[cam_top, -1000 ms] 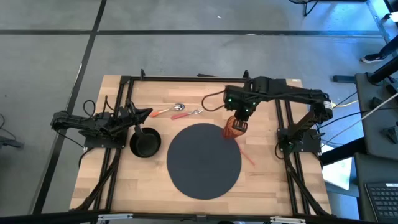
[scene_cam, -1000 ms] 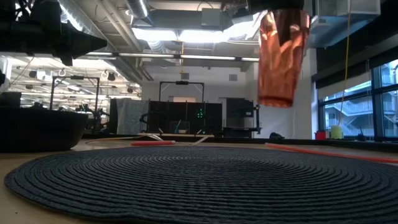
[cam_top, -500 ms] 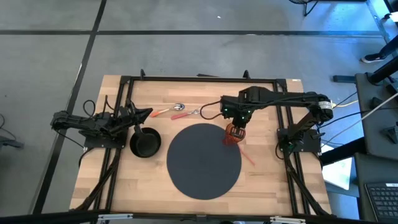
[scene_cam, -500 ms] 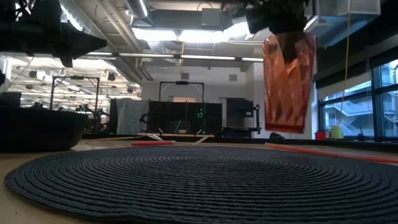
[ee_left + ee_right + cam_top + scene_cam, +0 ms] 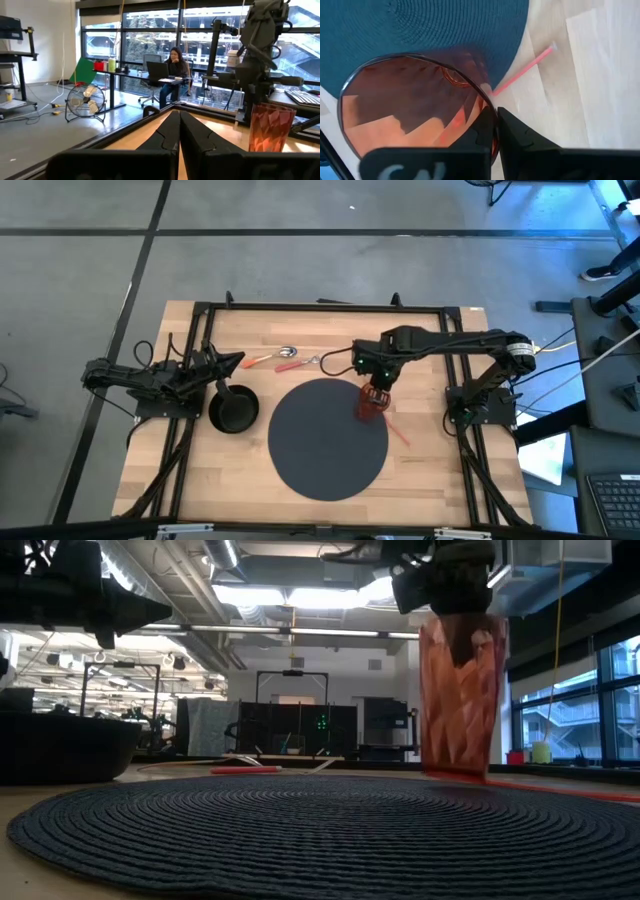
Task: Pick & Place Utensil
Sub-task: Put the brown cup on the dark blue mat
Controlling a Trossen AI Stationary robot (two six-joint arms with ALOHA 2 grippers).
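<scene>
I see a pale wooden bench (image 5: 420, 480) with a black frame along its edges. A round dark woven mat (image 5: 325, 440) lies on it near the middle. Beside the mat on the left arm's side sits a black bowl (image 5: 232, 409), just apart from the mat. Toward the far edge lie a spoon (image 5: 272, 357) with a red handle and, beside it, a fork (image 5: 301, 363). A red tumbler (image 5: 371, 401) stands at the mat's edge on the right arm's side, and a red straw (image 5: 397, 431) lies on bare wood just past it.

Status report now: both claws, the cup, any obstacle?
Right claw shut on red cup rim, at placemat edge. Left claw shut, waiting near black bowl. Pink straw beside cup.
</scene>
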